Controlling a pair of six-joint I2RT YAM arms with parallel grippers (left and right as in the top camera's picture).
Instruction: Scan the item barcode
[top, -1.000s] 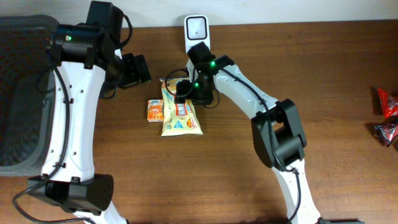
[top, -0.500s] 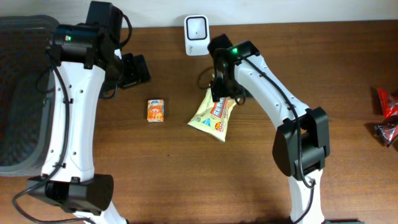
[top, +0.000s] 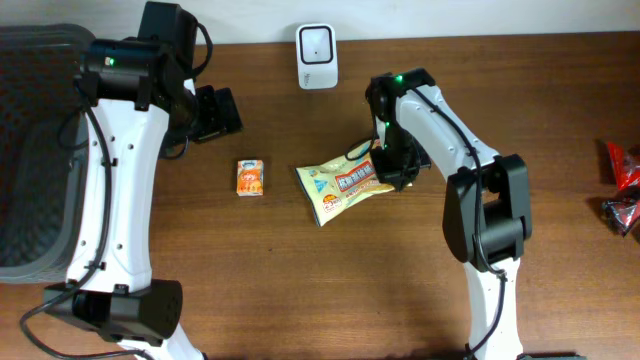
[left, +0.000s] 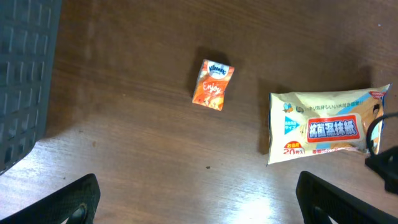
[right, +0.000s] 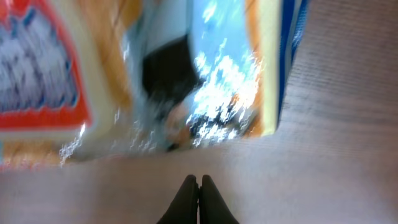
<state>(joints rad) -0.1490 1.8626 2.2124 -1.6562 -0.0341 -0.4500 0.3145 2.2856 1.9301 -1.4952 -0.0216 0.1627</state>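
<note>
Since the frame one second earlier, the right arm had swung away from the scanner toward the table's right, and the cream and orange soft plastic pack of wet wipes (top: 345, 185) (left: 323, 127) had gone with it, leaving its spot against the small orange rectangular tissue packet (top: 251, 178) (left: 212, 84). The pack lay flat on the brown wooden table (top: 560, 90), printed face up and tilted, right of the tissue packet and apart from it. It sat below and to the right of the white upright barcode scanner (top: 317, 44), well apart from it. The right gripper (top: 395, 170) (right: 199, 186) stood at the pack's right end; in the blurred wrist view its fingertips were pressed together over bare wood, the pack (right: 62, 81) just beyond them, nothing visible between them. The left gripper (top: 215, 112) (left: 199, 199) hung above the table left of the scanner, fingers spread wide and empty. A dark grey mesh basket (top: 30, 150) (left: 25, 74) occupied the left edge. Red crinkled wrappers (top: 622, 165) lay at the far right edge.
</note>
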